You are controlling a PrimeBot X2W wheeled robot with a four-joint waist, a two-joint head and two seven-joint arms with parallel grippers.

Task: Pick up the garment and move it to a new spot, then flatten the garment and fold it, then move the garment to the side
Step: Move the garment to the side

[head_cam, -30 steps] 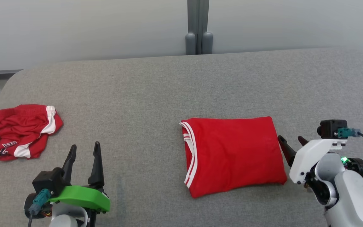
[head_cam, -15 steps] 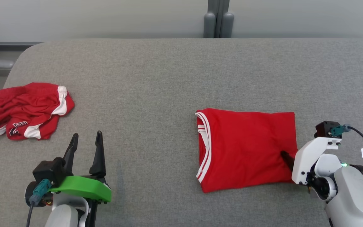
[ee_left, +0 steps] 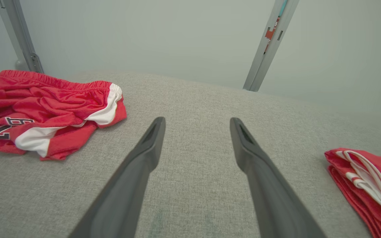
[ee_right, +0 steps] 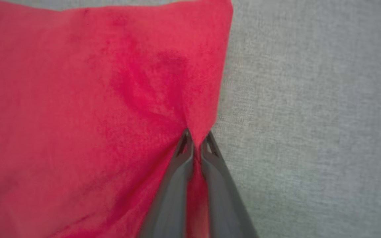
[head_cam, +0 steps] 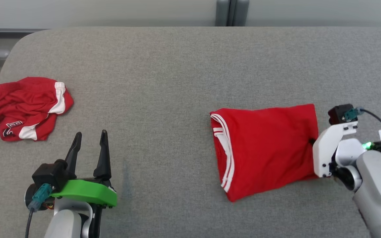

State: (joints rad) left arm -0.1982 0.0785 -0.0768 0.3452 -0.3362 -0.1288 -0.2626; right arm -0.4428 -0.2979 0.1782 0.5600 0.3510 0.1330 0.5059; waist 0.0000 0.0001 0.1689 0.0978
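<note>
Counter (head_cam: 164,82): grey, fabric-covered, rounded at the far left corner; a pale wall and a grey upright post (head_cam: 232,13) are seen behind it.

Task item: a folded red jersey garment with white striped trim (head_cam: 265,148) is found lying right of centre on the counter, set slightly askew. The trimmed edge is turned toward the counter's middle, and the plain edge toward the right arm.

Right pincer (ee_right: 196,138): closed on the garment's plain right-hand edge. In the right wrist view a pinch of red cloth is seen caught between the two dark fingers, with creases drawn toward the tips. Bare counter is seen just beside the gripped edge. Whether that edge is raised off the counter cannot be told.

Left pincer (head_cam: 91,133): held open, nothing between the fingers, above bare counter at the lower left. It is well apart from the folded garment.

Also noted: a crumpled pair of red shorts with white panels and a dark printed number (head_cam: 21,107) is left in a heap at the counter's left edge, beyond the left pincer and untouched by it.
</note>
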